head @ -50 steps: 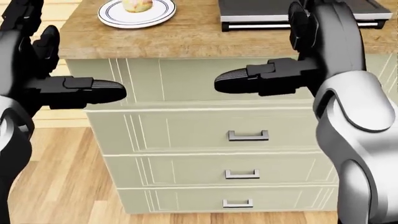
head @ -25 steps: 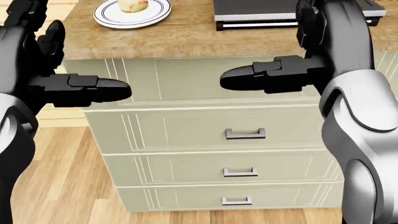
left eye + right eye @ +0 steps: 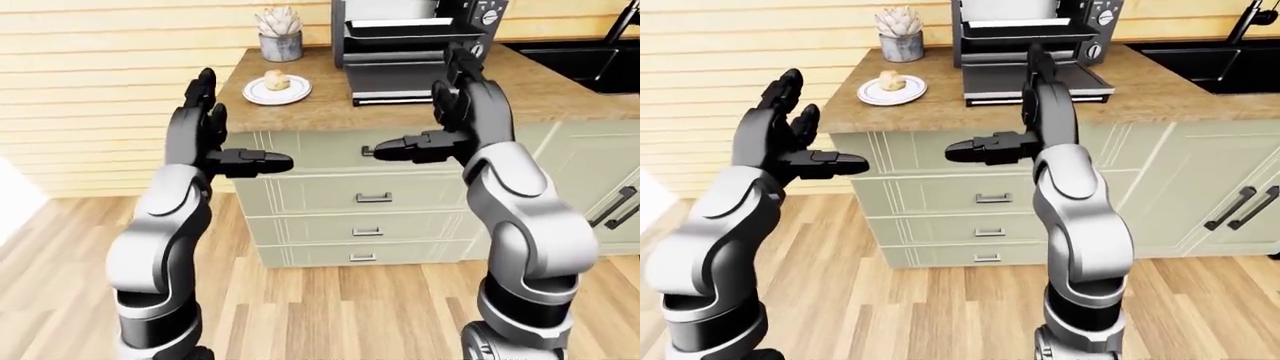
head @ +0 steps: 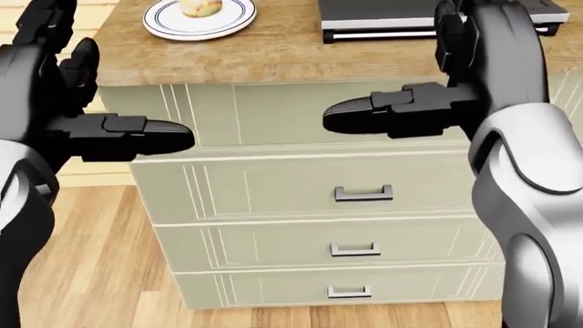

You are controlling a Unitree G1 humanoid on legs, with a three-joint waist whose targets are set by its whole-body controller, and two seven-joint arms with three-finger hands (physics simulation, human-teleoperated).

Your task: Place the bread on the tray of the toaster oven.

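A small piece of bread (image 3: pixel 276 78) lies on a white, dark-rimmed plate (image 3: pixel 262 95) at the left end of the wooden counter (image 3: pixel 320 109). To its right stands the black toaster oven (image 3: pixel 405 34), its door folded down and a tray (image 3: pixel 398 28) showing inside. My left hand (image 3: pixel 235 131) is raised, open and empty, below and left of the plate, short of the counter's edge. Just as open and empty, my right hand (image 3: pixel 430 112) is held up before the oven door. Neither hand touches anything.
A potted succulent (image 3: pixel 281 34) stands behind the plate. Below the counter are four drawers (image 3: pixel 372 198) with metal handles. A dark sink (image 3: pixel 585 56) lies at the right, with cabinet doors (image 3: pixel 615 206) under it. Wooden floor (image 3: pixel 330 307) spreads below.
The whole picture swayed a little left, then back right, so the camera moved. Both hands stay raised and open in much the same pose.
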